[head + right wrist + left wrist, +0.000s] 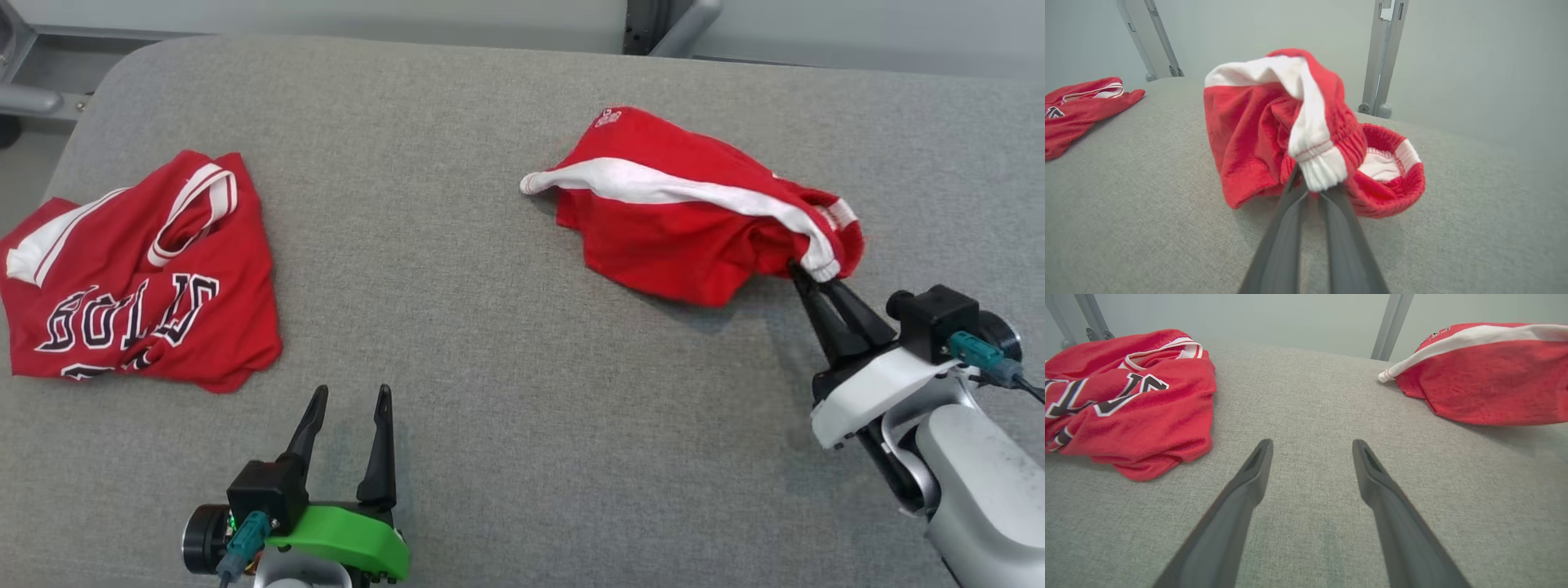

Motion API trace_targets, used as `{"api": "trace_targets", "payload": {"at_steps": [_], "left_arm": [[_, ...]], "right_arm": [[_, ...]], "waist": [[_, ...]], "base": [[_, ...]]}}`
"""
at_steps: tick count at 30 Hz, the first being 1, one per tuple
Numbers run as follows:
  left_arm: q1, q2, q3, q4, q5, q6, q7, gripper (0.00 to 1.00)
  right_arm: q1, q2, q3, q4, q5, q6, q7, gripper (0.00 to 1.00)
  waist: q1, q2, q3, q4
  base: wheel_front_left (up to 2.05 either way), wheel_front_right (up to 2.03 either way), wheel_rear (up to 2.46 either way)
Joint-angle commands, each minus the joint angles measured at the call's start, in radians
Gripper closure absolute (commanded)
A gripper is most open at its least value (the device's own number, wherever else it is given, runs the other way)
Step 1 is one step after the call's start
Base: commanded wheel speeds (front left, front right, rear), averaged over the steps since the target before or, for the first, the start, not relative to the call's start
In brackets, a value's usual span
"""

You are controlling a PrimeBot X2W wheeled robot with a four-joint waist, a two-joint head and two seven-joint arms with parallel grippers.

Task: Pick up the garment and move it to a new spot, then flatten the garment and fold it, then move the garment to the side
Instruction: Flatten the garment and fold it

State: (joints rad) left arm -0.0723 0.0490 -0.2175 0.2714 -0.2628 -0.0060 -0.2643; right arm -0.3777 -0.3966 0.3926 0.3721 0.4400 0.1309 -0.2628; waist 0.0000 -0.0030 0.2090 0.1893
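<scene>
The garment (678, 237) is a pair of red shorts with a white side stripe, bunched at the right of the grey padded table (490, 367). My right gripper (804, 273) is shut on its waistband at the near right end. In the right wrist view the cloth (1249, 134) rises in a heap above the closed fingertips (1312, 185), and the waistband loop sags to the right. My left gripper (349, 396) stands open near the front edge with nothing between its fingers (1257, 469). The left wrist view has the garment (1486, 375) at the upper right.
A crumpled red jersey (147, 278) with black lettering lies at the table's left side, also in the left wrist view (1126, 408) and far left in the right wrist view (1077, 106). Metal frame posts (1382, 57) stand beyond the far edge.
</scene>
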Motion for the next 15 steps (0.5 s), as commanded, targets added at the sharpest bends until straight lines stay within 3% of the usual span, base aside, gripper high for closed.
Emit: {"api": "trace_targets", "payload": {"at_steps": [1, 7, 8, 9, 10, 11, 15], "left_arm": [[-0.002, 0.003, 0.004, 0.007, -0.008, -0.002, 0.0, 0.0], [0.034, 0.003, 0.008, 0.027, -0.013, -0.007, 0.0, 0.0], [0.037, 0.003, 0.006, 0.031, -0.015, -0.009, 0.0, 0.0], [0.042, 0.003, 0.005, 0.036, -0.016, -0.009, -0.001, 0.0], [0.045, 0.003, 0.004, 0.041, -0.017, -0.011, 0.0, 0.0], [0.049, 0.003, 0.003, 0.045, -0.018, -0.012, 0.0, 0.0], [0.058, 0.003, 0.011, 0.055, -0.016, -0.014, 0.0, 0.0]], "right_arm": [[-0.008, -0.008, -0.009, -0.006, -0.021, 0.0, -0.003, 1.0], [0.053, -0.009, -0.03, 0.052, -0.061, 0.0, -0.003, 1.0], [0.068, -0.001, -0.023, 0.08, -0.054, 0.0, -0.003, 0.96], [0.08, 0.007, -0.021, 0.115, -0.044, 0.0, -0.003, 0.59], [0.09, 0.014, -0.019, 0.147, -0.042, 0.0, -0.003, 0.1], [0.098, 0.03, -0.026, 0.172, -0.031, 0.0, -0.003, 0.0], [0.138, 0.074, -0.063, 0.201, -0.043, 0.0, -0.003, 0.0]], "waist": [[0.0, 0.003, -0.041, -0.039], [0.0, 0.003, -0.094, -0.069], [0.0, 0.003, -0.1, -0.072], [0.0, 0.003, -0.106, -0.074], [0.0, 0.003, -0.11, -0.075], [0.0, 0.003, -0.114, -0.076], [0.0, 0.003, -0.122, -0.091]], "base": [[0.0, 0.0, 0.0], [0.0, 0.0, 0.0], [0.0, 0.0, 0.0], [0.0, 0.0, 0.0], [0.0, 0.0, 0.0], [0.0, 0.0, 0.0], [0.0, 0.0, 0.0]]}}
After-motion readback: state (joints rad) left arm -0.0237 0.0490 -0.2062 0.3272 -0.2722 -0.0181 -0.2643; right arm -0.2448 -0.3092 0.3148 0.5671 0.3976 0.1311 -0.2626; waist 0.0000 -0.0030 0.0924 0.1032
